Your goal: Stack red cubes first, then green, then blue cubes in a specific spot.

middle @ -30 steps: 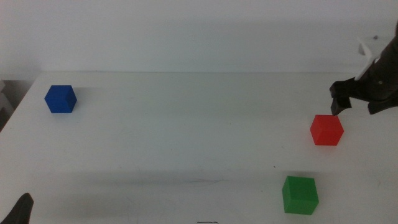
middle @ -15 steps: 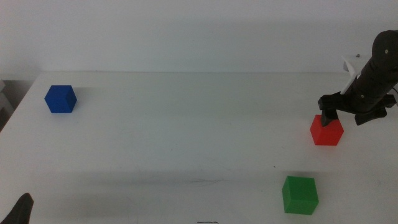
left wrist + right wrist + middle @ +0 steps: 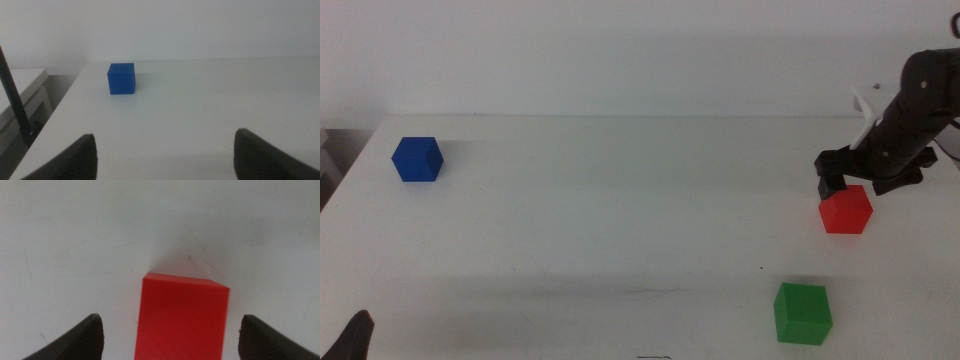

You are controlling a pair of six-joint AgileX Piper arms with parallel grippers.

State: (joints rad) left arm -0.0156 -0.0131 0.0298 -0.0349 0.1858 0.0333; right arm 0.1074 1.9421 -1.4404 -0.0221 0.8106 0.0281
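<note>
- Right pincer (image 3: pixel 861 184) jaws spread wide, right above the red cube (image 3: pixel 846 210), straddling it, not gripping.
- Red cube sits on the worktop (image 3: pixel 620 220), right side; green cube (image 3: pixel 803 313) nearer front, apart.
- Blue cube (image 3: pixel 417 159) far left.
- Left pincer (image 3: pixel 162 150) open, parked at front-left corner, facing the blue cube.

Red cube (image 3: pixel 846 211) right; green cube (image 3: pixel 803 313) nearer; blue cube (image 3: pixel 417 159) far left.
</note>
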